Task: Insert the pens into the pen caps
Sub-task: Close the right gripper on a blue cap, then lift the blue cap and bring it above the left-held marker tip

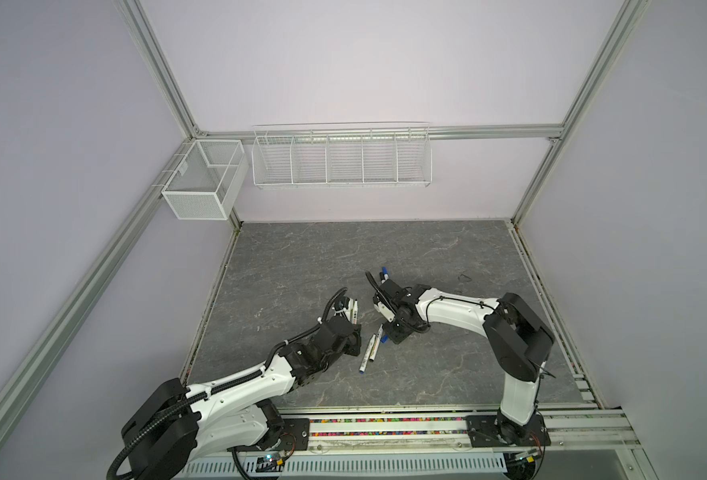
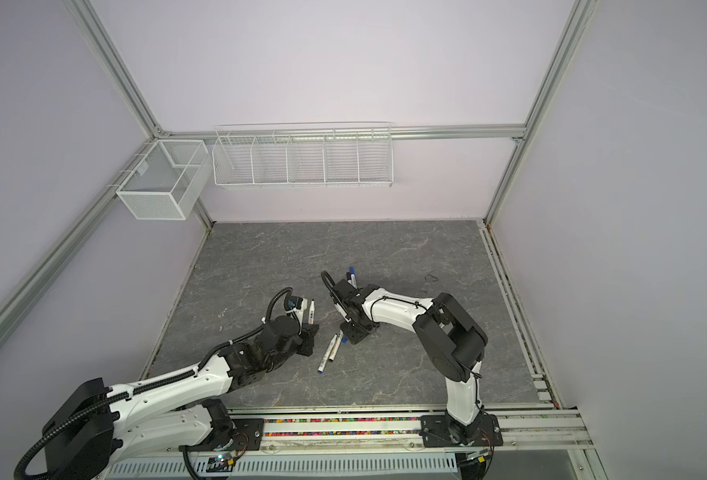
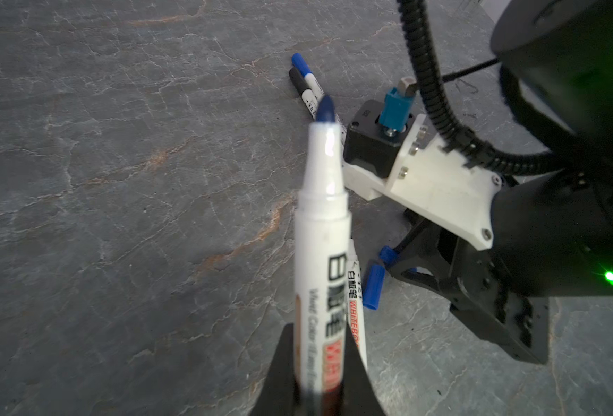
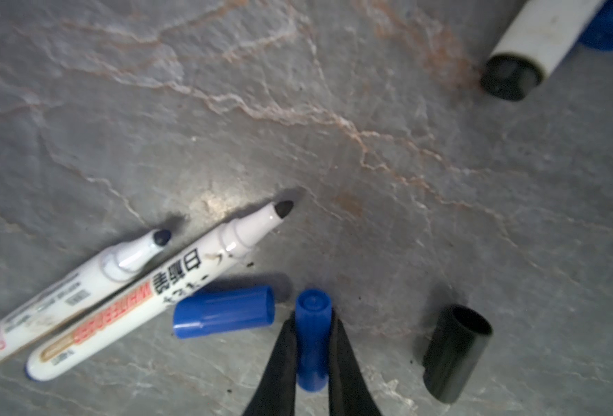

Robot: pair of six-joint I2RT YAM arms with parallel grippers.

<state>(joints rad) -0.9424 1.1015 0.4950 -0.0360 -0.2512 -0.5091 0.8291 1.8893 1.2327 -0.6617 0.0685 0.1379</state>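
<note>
My left gripper [image 3: 319,360] is shut on a white pen [image 3: 321,234] whose bare blue tip points away from it; in both top views this pen [image 1: 354,311] [image 2: 312,311] sticks out beyond the left wrist. My right gripper [image 4: 312,324] is down at the table [image 1: 301,266], shut on a blue pen cap [image 4: 312,335]. Another blue cap [image 4: 223,311] lies beside it, and a black cap [image 4: 456,345] on its other side. Two uncapped pens [image 4: 128,295] [image 4: 77,284] lie side by side on the table [image 1: 367,353].
Two capped pens [image 1: 385,275], one blue-capped [image 3: 303,66] and one black-capped [image 3: 297,81], lie just beyond the right wrist. A white wire rack [image 1: 341,160] hangs on the back frame and a mesh box [image 1: 204,178] on the left frame. The two arms stand close together mid-table.
</note>
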